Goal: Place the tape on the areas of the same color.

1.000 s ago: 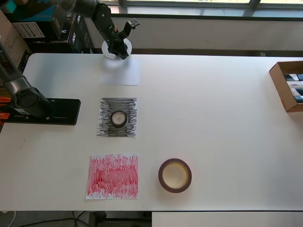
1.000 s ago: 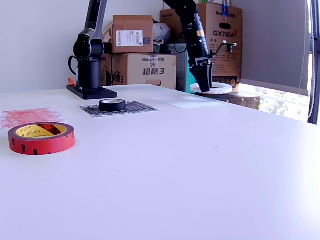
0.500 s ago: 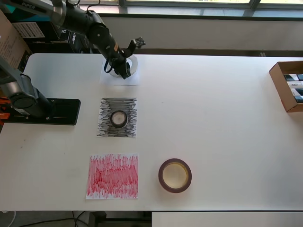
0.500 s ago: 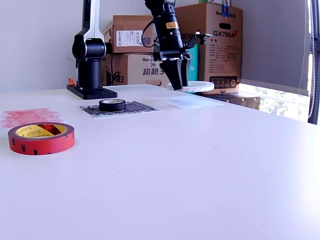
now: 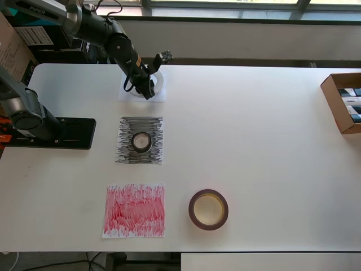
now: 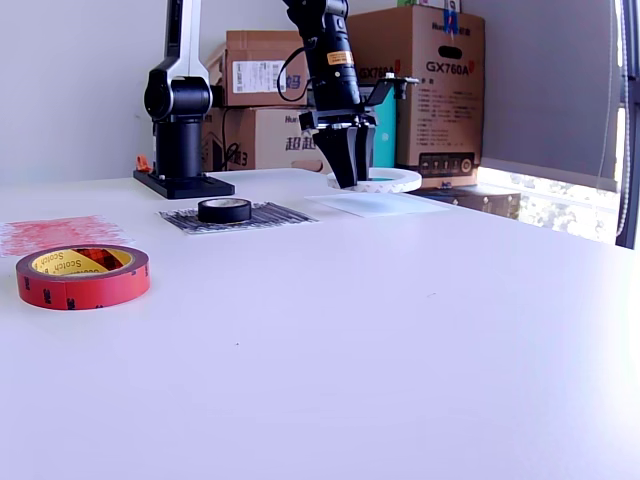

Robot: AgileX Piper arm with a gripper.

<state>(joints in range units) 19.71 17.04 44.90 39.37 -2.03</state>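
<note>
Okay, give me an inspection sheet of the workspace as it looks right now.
Surface: white table, flat.
Job's things: white tape ring held above the white sheet; black tape roll on the black sheet; red tape roll on bare table beside the red sheet.
Clutter: nothing seen.
Grippers: claw shut on the ring's edge.
Cables: one along the arm.
Surroundings: cardboard boxes behind; open box at the overhead view's right.

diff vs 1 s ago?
The gripper, shut on the white tape ring, carried it from the table's far edge to above the white sheet; it is held just above the sheet. Black roll on the black sheet, red roll and red sheet unchanged.
</note>
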